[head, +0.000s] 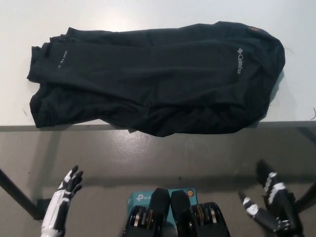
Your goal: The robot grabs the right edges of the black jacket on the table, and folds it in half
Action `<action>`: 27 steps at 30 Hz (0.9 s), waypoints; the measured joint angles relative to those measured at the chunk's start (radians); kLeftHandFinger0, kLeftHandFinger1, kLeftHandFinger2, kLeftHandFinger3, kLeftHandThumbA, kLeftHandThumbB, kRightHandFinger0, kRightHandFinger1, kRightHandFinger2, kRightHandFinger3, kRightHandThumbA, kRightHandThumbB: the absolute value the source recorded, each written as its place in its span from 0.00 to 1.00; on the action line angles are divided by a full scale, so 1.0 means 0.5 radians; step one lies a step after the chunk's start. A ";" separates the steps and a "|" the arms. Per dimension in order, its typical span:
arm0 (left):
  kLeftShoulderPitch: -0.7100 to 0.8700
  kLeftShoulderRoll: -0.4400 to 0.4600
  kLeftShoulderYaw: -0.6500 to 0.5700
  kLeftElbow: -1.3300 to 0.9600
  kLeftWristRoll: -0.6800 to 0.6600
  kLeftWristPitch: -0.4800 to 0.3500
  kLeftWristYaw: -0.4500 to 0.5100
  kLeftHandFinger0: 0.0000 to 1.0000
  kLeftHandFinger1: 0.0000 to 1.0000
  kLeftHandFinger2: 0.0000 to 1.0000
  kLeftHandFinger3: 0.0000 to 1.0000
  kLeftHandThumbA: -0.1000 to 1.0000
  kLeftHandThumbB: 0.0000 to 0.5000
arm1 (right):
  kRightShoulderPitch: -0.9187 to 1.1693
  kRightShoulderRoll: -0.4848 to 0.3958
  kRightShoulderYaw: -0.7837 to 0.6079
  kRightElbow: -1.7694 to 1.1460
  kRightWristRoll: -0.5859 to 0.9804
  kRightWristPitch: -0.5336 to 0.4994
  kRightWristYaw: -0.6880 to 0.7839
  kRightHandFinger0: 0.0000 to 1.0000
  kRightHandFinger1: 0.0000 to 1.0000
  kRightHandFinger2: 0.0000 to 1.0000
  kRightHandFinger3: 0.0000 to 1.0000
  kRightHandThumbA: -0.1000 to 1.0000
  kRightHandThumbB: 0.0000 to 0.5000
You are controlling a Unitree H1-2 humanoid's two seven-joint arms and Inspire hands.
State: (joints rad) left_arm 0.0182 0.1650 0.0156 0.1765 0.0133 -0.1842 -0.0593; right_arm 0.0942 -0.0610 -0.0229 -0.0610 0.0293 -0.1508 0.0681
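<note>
A black jacket [153,74] lies spread across the white table [148,15], with white lettering near its right end. Its lower hem bulges slightly over the table's front edge. My white left hand [63,197] hangs low at the lower left, below the table edge, fingers apart and holding nothing. At the lower right my black right hand [269,200] also stays below the table edge, with fingers spread and empty. Neither hand touches the jacket.
The table's front edge [59,127] runs across the picture's middle, with grey floor [148,158] below it. A dark table leg [17,195] slants at the lower left. A teal box [140,200] lies on the floor at the bottom middle.
</note>
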 measured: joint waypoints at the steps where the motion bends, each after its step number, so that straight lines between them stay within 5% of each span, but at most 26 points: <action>1: -0.011 -0.012 -0.010 -0.006 0.001 0.000 0.000 1.00 1.00 1.00 1.00 1.00 1.00 | 0.005 0.010 -0.029 -0.076 -0.004 -0.001 -0.016 1.00 1.00 1.00 1.00 0.66 0.06; 5: -0.039 -0.063 -0.040 -0.054 0.020 0.000 0.001 1.00 1.00 1.00 1.00 1.00 1.00 | -0.002 0.037 -0.138 -0.402 0.008 0.002 -0.066 1.00 1.00 1.00 1.00 0.71 0.12; 8: -0.045 -0.104 -0.050 -0.104 0.019 -0.001 0.000 1.00 1.00 1.00 1.00 1.00 1.00 | -0.070 0.031 -0.231 -0.636 0.033 0.048 -0.104 1.00 1.00 1.00 1.00 0.86 0.30; 11: -0.054 -0.135 -0.052 -0.135 0.013 -0.004 0.000 1.00 1.00 1.00 1.00 1.00 1.00 | -0.209 -0.010 -0.327 -0.797 0.079 0.132 -0.136 1.00 1.00 1.00 1.00 0.95 0.15; 14: -0.062 -0.138 -0.052 -0.134 0.015 -0.007 0.000 1.00 1.00 1.00 1.00 1.00 1.00 | -0.366 -0.086 -0.407 -0.880 0.141 0.250 -0.159 1.00 1.00 1.00 1.00 0.99 0.20; 18: -0.062 -0.137 -0.049 -0.121 0.016 -0.007 0.000 1.00 1.00 1.00 1.00 1.00 1.00 | -0.562 -0.174 -0.487 -0.852 0.248 0.435 -0.177 1.00 1.00 1.00 1.00 0.97 0.45; 23: -0.062 -0.135 -0.044 -0.092 0.017 -0.007 0.001 1.00 1.00 1.00 1.00 1.00 1.00 | -0.805 -0.241 -0.581 -0.598 0.451 0.623 -0.175 1.00 1.00 1.00 1.00 1.00 0.58; 27: -0.062 -0.135 -0.039 -0.070 0.021 -0.007 0.001 1.00 1.00 1.00 1.00 1.00 1.00 | -1.020 -0.335 -0.606 -0.258 0.607 0.740 -0.168 1.00 1.00 1.00 1.00 1.00 0.58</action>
State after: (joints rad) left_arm -0.0128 0.0975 -0.0040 0.1413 0.0240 -0.1876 -0.0586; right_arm -0.4158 -0.2283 -0.3260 -0.1901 0.3328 0.2191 -0.0159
